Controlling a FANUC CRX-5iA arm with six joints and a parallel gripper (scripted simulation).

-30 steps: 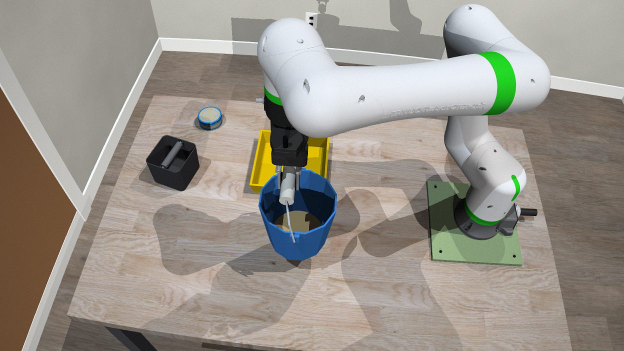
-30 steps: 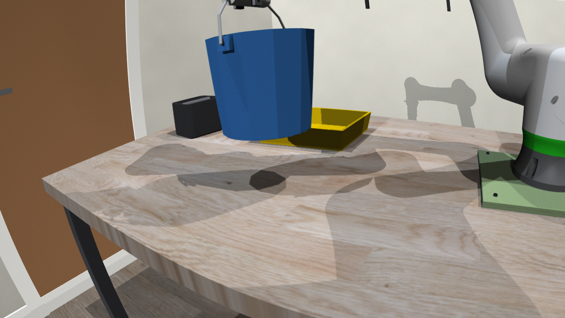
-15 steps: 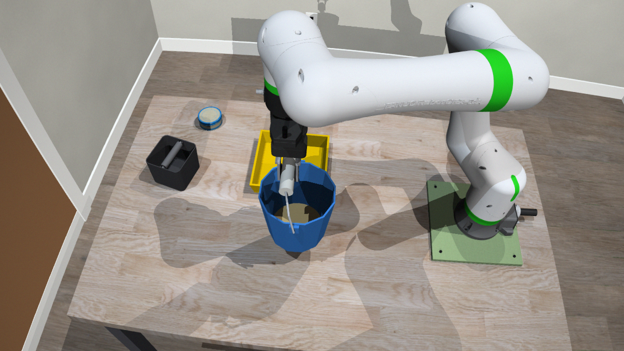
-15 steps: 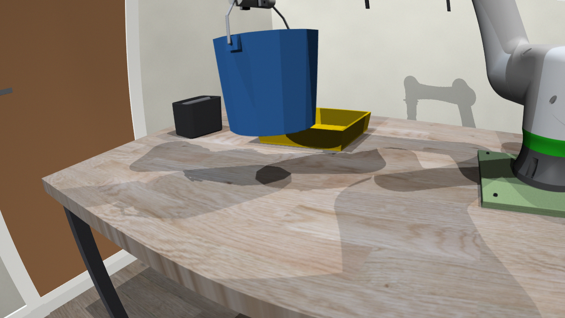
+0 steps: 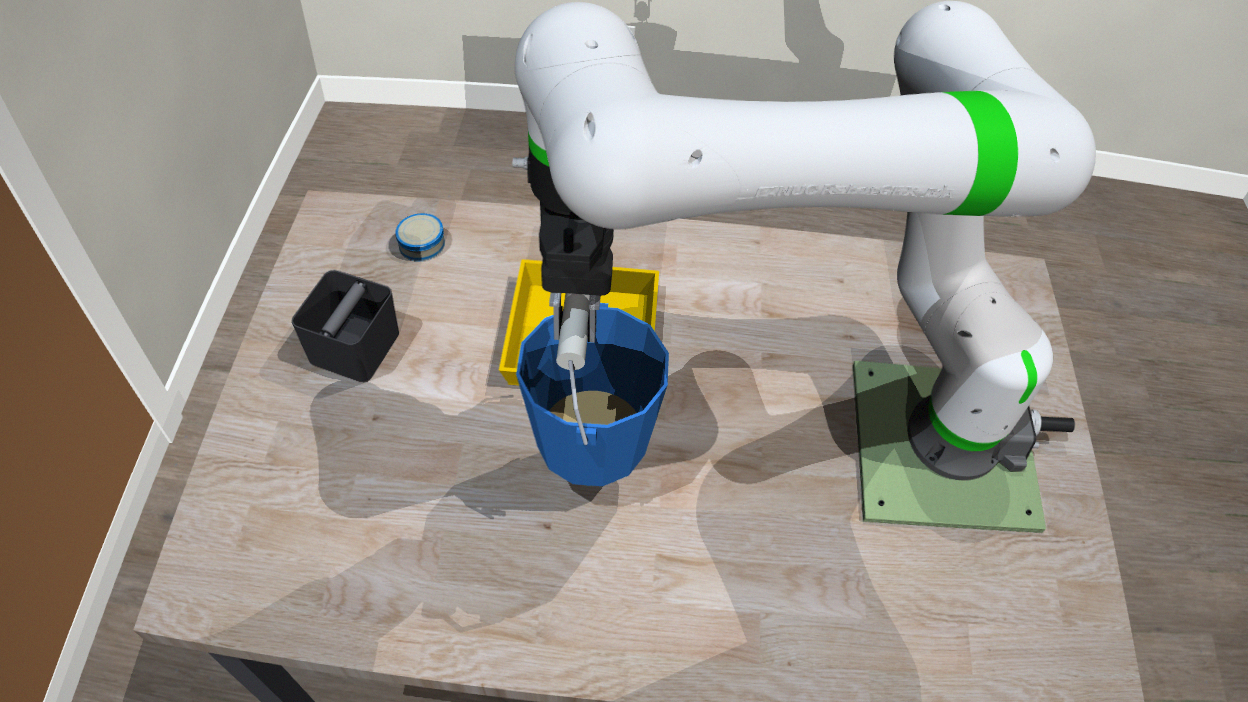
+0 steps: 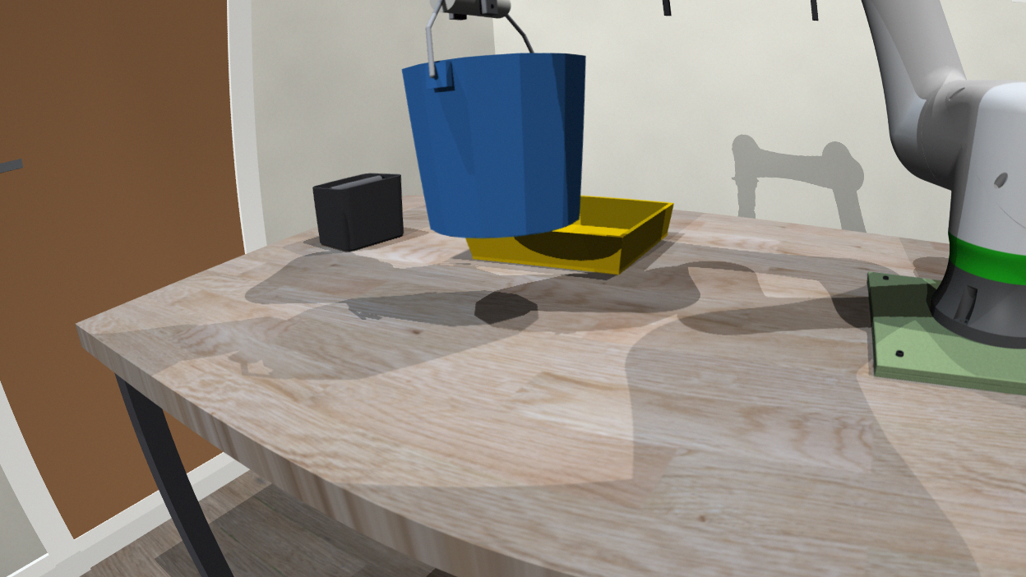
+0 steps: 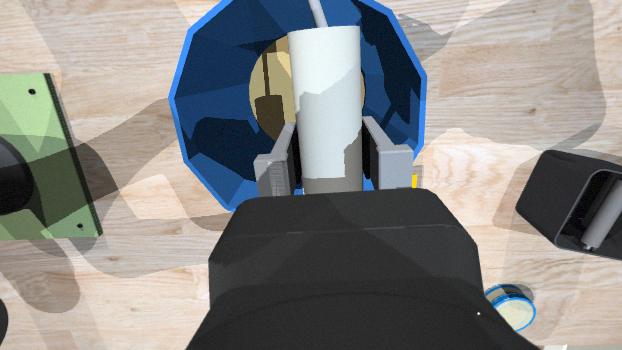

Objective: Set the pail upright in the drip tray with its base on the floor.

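A blue pail [image 5: 593,454] [image 6: 495,150] [image 7: 215,100] hangs about upright by its wire handle in the air, with a tan surface visible inside. My gripper [image 5: 575,323] [image 7: 329,139] is shut on the white cylindrical grip of the pail's handle; only a small part of it shows at the top of the exterior view. The yellow drip tray [image 5: 516,327] [image 6: 645,228] lies on the table behind the pail in the exterior view. The pail hides part of the tray's near side. The pail's base is above the table and not inside the tray.
A black open box [image 5: 349,349] [image 6: 358,214] [image 7: 545,192] with a grey roller stands left of the tray in the top view. A round blue-rimmed tin [image 5: 419,235] [image 7: 515,311] is behind it. The arm's green base plate [image 5: 951,506] [image 6: 932,369] [image 7: 30,115] is at the right.
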